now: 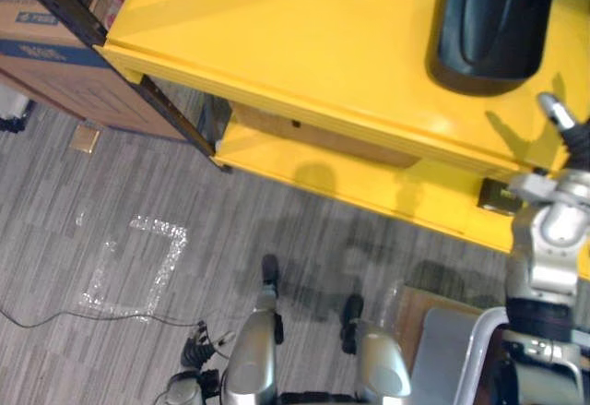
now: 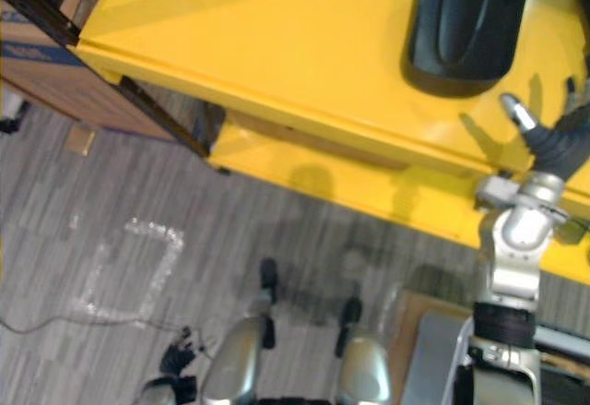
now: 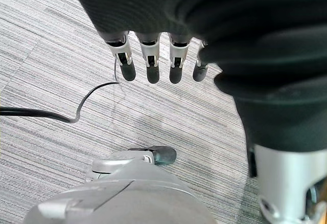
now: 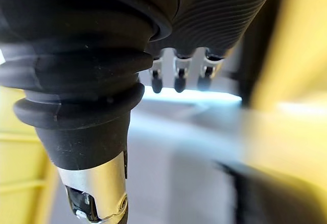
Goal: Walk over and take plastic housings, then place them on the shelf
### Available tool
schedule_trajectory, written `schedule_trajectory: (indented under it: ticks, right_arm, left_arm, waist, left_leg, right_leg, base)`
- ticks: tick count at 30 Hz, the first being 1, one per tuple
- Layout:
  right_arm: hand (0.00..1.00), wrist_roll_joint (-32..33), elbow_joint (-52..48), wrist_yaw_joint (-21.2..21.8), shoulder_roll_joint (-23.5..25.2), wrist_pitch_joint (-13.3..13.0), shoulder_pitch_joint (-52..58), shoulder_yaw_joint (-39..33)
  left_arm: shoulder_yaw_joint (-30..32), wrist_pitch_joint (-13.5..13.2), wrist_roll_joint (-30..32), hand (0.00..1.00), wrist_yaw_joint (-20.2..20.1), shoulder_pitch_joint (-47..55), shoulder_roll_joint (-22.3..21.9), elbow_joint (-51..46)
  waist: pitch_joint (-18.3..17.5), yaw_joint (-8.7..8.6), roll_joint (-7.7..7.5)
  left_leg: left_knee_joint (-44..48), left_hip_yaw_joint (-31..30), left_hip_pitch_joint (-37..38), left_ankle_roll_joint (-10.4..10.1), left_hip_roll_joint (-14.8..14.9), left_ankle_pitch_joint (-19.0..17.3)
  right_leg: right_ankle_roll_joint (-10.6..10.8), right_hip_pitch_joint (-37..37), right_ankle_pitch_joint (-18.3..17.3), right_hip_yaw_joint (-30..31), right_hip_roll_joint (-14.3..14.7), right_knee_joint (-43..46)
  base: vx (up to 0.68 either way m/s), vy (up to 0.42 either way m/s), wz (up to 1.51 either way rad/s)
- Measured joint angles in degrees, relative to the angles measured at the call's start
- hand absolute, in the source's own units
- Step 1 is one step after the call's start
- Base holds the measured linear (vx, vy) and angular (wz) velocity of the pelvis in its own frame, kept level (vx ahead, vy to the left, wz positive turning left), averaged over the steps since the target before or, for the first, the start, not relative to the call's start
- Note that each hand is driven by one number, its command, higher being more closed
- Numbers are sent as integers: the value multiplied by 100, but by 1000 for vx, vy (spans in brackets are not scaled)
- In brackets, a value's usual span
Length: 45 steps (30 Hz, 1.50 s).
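Grey carpet runs beneath a yellow shelf, where we see a black plastic housing lying. Our right hand hovers near it, fingers straight and empty. Our left hand hangs slack-fingered over the carpet.

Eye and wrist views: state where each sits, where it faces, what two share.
Left eye view: head, looking down at yellow shelf, black plastic housing, carpet; right hand at right.
Right eye view: head too, same scene.
Left wrist view: left wrist, along open left hand toward carpet.
Right wrist view: right wrist, along open right hand.
Both eye views share housing on shelf.
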Motion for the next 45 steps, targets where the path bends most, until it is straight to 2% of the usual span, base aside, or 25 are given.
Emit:
schedule_trajectory:
  ticks: [6,9,11,12,13,14,16,17,19,21,24,26,30,32,34,37,41,45]
  right_arm:
    - [0,-88,-185,-792,1,-39,246,-674]
    - [0,-99,-147,-1048,-1,226,356,-1010]
    - [0,-291,-17,-1140,-86,662,367,-1080]
    - [0,-312,60,-1132,-151,783,364,-1079]
    - [0,-400,245,-1100,-307,1041,353,-1075]
    - [0,-442,347,-1086,-390,1151,339,-1064]
    - [0,-606,606,-1015,-671,1610,185,-1049]
    - [0,-731,655,-986,-745,1737,129,-1043]
    - [0,-1228,885,-979,-1113,2196,-29,-910]
    - [0,-1830,1249,-790,-1598,2763,-234,-637]
    - [0,-2139,1728,-580,-2122,3120,-521,-258]
    - [0,-2141,2148,-449,-2520,3264,-828,32]
    - [0,-2106,2451,-178,-2704,3349,-1013,231]
    - [0,-1930,2649,290,-2785,3498,-1021,359]
    - [0,-1810,2832,558,-2786,3579,-1022,378]
    - [0,-1518,3185,908,-2790,3733,-1025,512]
    - [0,-1050,3427,1138,-2791,3740,-1081,540]
    - [0,-282,3539,1488,-2790,3804,-1191,583]
  left_arm:
    - [61,0,2,0,-5,4,-79,11]
    - [65,2,13,0,-2,17,-76,35]
    - [65,5,29,0,-1,34,-62,44]
    - [60,7,34,0,0,34,-55,43]
    - [60,11,41,0,1,35,-55,41]
    - [60,16,41,0,1,34,-55,41]
    - [59,75,40,0,-2,43,-38,38]
    - [54,98,41,0,-3,49,-30,36]
    - [41,190,40,0,-12,63,10,9]
    - [4,260,40,0,-20,75,77,-14]
    - [-12,286,41,0,-22,82,121,-30]
    - [-16,300,38,0,-27,82,127,-45]
    - [-16,454,33,0,-73,83,162,-85]
    - [-21,502,5,0,-113,82,201,-117]
    - [-55,506,5,0,-149,82,259,-130]
    - [-56,505,6,0,-207,82,344,-132]
    - [-53,500,5,0,-208,81,350,-134]
    - [-53,497,5,0,-236,81,350,-133]
  waist:
    - [-1,-23,-3]
    - [-3,-86,-13]
    - [-17,-125,-40]
    - [-18,-126,-42]
    - [-19,-119,-45]
    - [-20,-119,-48]
    - [-36,-112,-81]
    - [-42,-114,-92]
    - [-52,-115,-139]
    - [-75,-114,-215]
    - [-104,-111,-266]
    - [-104,-103,-267]
    - [-106,-98,-270]
    - [-114,-102,-284]
    - [-120,-103,-295]
    - [-141,-112,-328]
    - [-144,-117,-333]
    - [-146,-116,-330]
  left_leg:
    - [-8,46,4,8,7,-6]
    - [-25,52,26,27,10,-20]
    - [-27,65,39,32,12,-24]
    - [-27,65,39,34,14,-25]
    - [-28,62,39,39,21,-30]
    - [-28,62,39,39,27,-30]
    - [-29,63,37,38,35,-32]
    - [-29,65,35,39,35,-31]
    - [-29,66,26,41,31,-30]
    - [-29,57,5,41,29,-29]
    - [-29,43,-33,42,25,-28]
    - [-29,40,-49,46,8,-28]
    - [-29,38,-54,58,-3,-27]
    - [-30,39,-55,58,-3,-27]
    - [-30,39,-55,58,-2,-27]
    - [-30,41,-54,58,-2,-27]
    - [-30,42,-53,60,-2,-28]
    - [-30,45,-49,70,1,-19]
  right_leg:
    - [8,31,79,30,33,-121]
    - [23,116,148,29,51,-253]
    - [37,146,193,36,60,-314]
    - [37,151,203,36,63,-326]
    - [35,173,233,32,75,-373]
    - [36,186,250,31,83,-399]
    - [37,206,293,28,96,-454]
    - [38,207,303,28,96,-465]
    - [48,210,322,28,94,-487]
    - [51,207,338,22,96,-513]
    - [55,205,364,6,101,-567]
    - [63,207,386,1,91,-604]
    - [64,209,386,0,83,-611]
    - [64,210,386,0,84,-617]
    - [63,212,386,0,86,-621]
    - [63,214,386,1,85,-625]
    - [65,215,391,1,82,-625]
    - [63,218,401,3,77,-625]
  base:
    - [9,-7,-4]
    - [0,0,0]
    - [-3,2,-3]
    - [0,0,0]
    - [0,0,0]
    - [0,0,0]
    - [0,0,0]
    - [0,0,0]
    - [0,0,0]
    - [0,0,0]
    - [6,-3,1]
    - [12,-3,2]
    - [9,-4,0]
    - [15,-9,0]
    - [0,0,0]
    - [0,0,0]
    - [0,0,0]
    - [0,0,0]
